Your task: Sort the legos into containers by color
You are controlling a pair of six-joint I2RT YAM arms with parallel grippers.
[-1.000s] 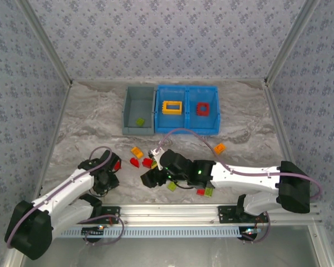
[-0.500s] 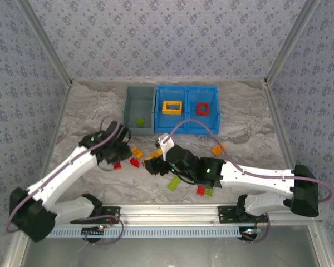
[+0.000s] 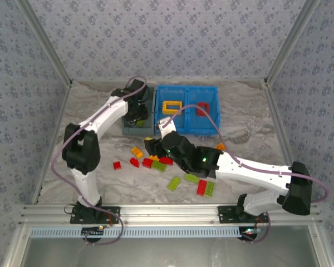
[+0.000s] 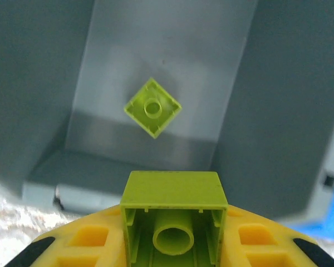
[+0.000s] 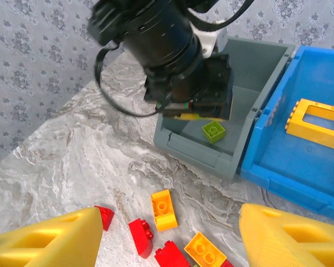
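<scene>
Leaving a small red brick [image 3: 117, 165] lying alone toward the left of the bench [image 3: 83, 128]. Holding a green brick [image 4: 173, 206] in the left gripper [image 3: 137, 114], fingers closed on its sides, over the opening of the grey bin [image 5: 195, 149] at the far side. Hanging it above a second green brick [image 4: 152, 107] lying on the bin floor. Hovering the right gripper [image 3: 150, 147] just near of the bin, spreading its fingers wide and gripping nothing, over a cluster of bricks [image 3: 147, 163] in red, orange and green on the bench. Standing just right of the bin as a blue tray [image 3: 178, 87], carrying a yellow frame [image 3: 172, 107] in the left compartment and a red frame [image 3: 203, 109] in the right. Lying further right and nearer with some green bricks [image 3: 192, 178] and a red brick [image 3: 201, 187]. Sitting apart, beyond the right arm, as an orange brick [image 3: 219, 147].
</scene>
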